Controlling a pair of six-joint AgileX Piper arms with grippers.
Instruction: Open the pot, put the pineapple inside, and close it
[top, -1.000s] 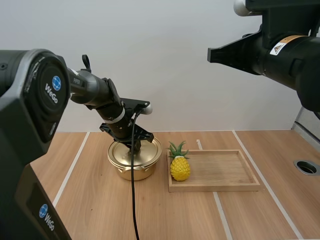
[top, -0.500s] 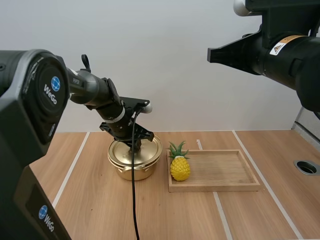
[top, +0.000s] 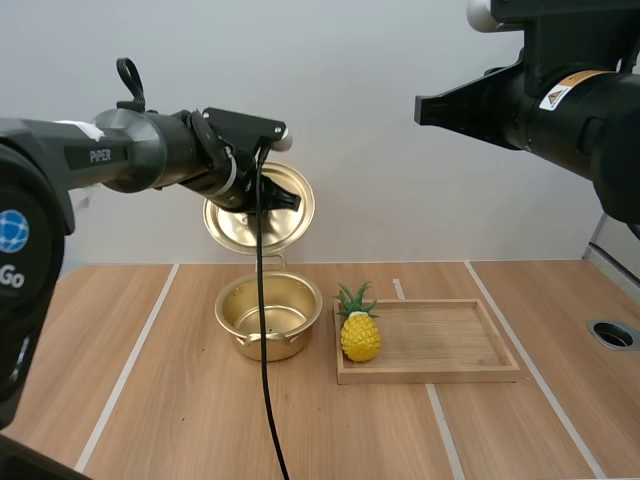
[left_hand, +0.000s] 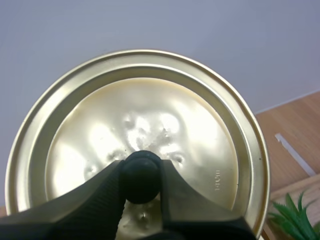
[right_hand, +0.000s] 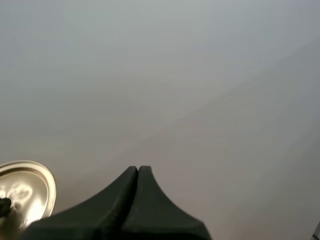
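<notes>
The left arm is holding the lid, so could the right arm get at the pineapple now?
Likely yes: right pincer holds nothing, and the pineapple stands in the tray with nothing over it.

A plain pale wall (top: 400, 60) stands behind a light wooden table (top: 180, 400) crossed by white lines (top: 136, 350).

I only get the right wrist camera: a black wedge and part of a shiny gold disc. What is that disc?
Observer: A lid, held in the air by the left claw, which pinches its black knob.
Visitor: A lid off what?
Observer: A gold pot standing open on the table, with nothing inside that I can see.
Visitor: What goes in it?
Observer: A pineapple. It stands in the wooden tray, at the end beside the pot.
</notes>
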